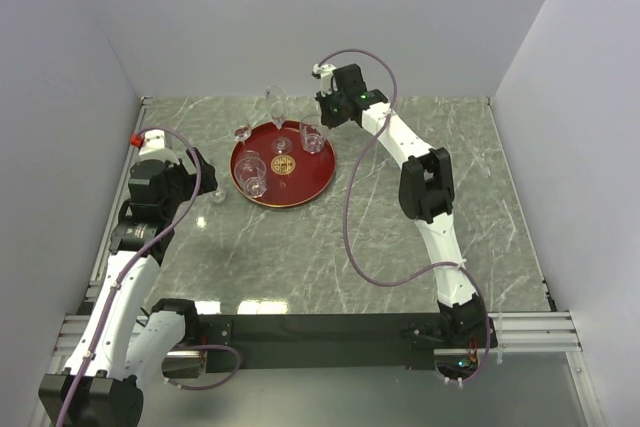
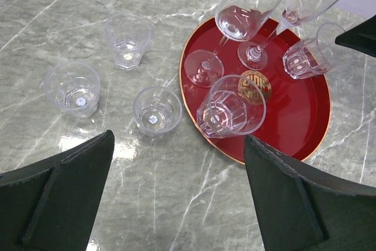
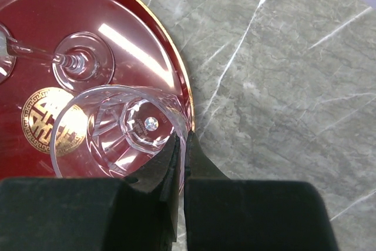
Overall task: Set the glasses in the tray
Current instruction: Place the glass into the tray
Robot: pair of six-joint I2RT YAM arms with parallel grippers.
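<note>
The round dark-red tray (image 1: pixel 300 190) holds several clear glasses: a tumbler (image 2: pixel 231 114), a stemmed glass (image 2: pixel 235 19) and a tall narrow one (image 2: pixel 294 10). My right gripper (image 3: pixel 182 139) is shut on the rim wall of another tumbler (image 3: pixel 117 127), one finger inside it and one outside, over the right side of the tray (image 3: pixel 135 16). Three glasses stand on the table left of the tray: a faceted tumbler (image 2: pixel 127 40), a wide cup (image 2: pixel 74 88) and a small one (image 2: pixel 156 110). My left gripper (image 2: pixel 178 145) hangs open above the table near them, holding nothing.
The marble tabletop (image 1: pixel 420 247) is walled at the back and both sides. A purple cable (image 1: pixel 352 237) loops from the right arm over the table's middle. The foot of a stemmed glass (image 3: pixel 82 63) stands close to the held tumbler.
</note>
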